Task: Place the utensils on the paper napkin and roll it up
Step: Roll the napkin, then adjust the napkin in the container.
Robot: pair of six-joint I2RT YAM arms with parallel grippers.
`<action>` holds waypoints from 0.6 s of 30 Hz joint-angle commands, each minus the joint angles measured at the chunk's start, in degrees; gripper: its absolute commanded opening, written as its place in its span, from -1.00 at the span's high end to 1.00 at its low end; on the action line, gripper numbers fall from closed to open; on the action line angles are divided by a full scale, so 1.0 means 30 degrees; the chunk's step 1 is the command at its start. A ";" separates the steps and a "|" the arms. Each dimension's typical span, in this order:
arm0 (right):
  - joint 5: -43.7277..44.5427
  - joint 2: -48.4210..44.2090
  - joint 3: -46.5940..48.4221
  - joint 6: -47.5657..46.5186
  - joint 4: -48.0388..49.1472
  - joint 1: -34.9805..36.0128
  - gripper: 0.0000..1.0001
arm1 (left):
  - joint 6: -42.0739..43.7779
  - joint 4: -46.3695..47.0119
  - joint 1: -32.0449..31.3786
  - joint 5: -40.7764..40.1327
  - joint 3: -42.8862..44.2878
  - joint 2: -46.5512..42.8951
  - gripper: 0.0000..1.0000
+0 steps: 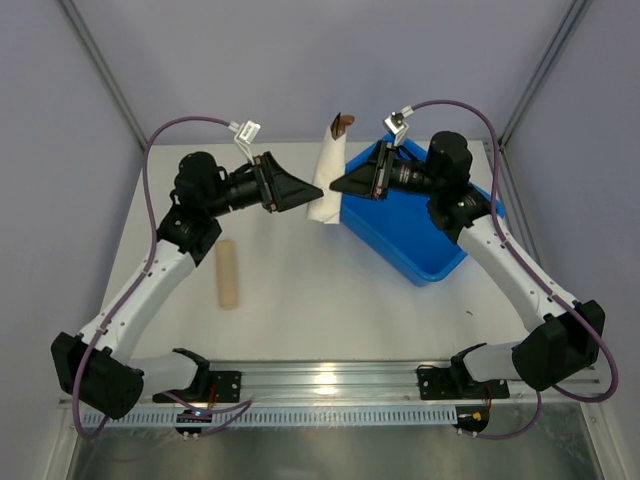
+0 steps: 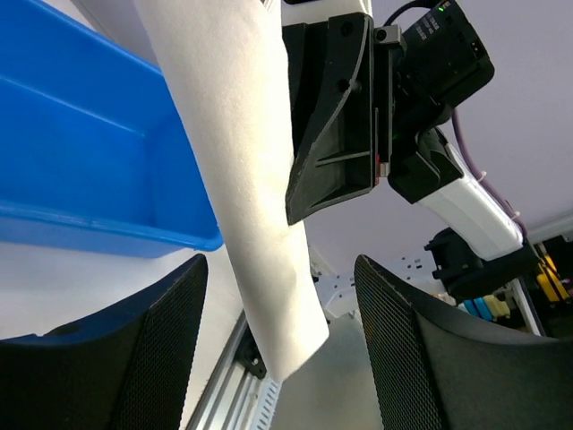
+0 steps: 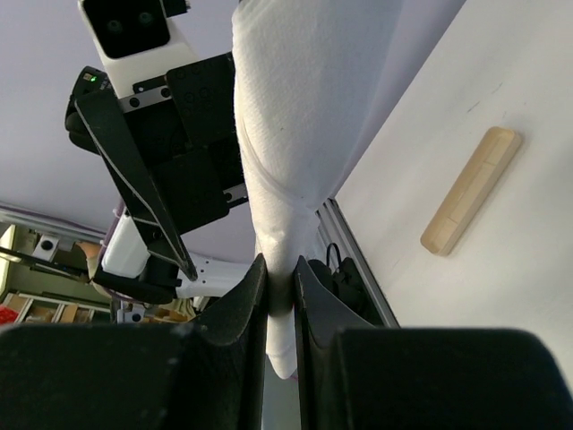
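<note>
The white paper napkin (image 1: 327, 180) is rolled into a tube and held up in the air between the two arms. A bronze utensil tip (image 1: 342, 124) sticks out of its top; the rest of the utensils is hidden inside. My right gripper (image 1: 336, 185) is shut on the roll, which shows pinched between its jaws in the right wrist view (image 3: 279, 287). My left gripper (image 1: 308, 195) is open beside the roll. In the left wrist view the roll (image 2: 260, 206) hangs between the spread fingers (image 2: 170, 349) without touching them.
A blue bin (image 1: 415, 225) stands at the right, just behind and below the roll. A flat tan beige block (image 1: 229, 274) lies on the white table at the left, also in the right wrist view (image 3: 472, 190). The metal rail (image 1: 330, 380) runs along the near edge.
</note>
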 commanded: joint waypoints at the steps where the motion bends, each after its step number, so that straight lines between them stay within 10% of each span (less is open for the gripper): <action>1: 0.0340 -0.0797 0.1252 -0.1295 -0.0866 -0.0080 0.93 | 0.1511 -0.2025 0.0486 -0.1125 -0.0126 -0.1319 -0.36; 18: 0.3678 0.0548 0.5434 -1.1310 -1.3577 -0.3624 0.93 | 0.7667 -1.6181 0.2010 -0.7982 0.3448 -0.3928 -0.34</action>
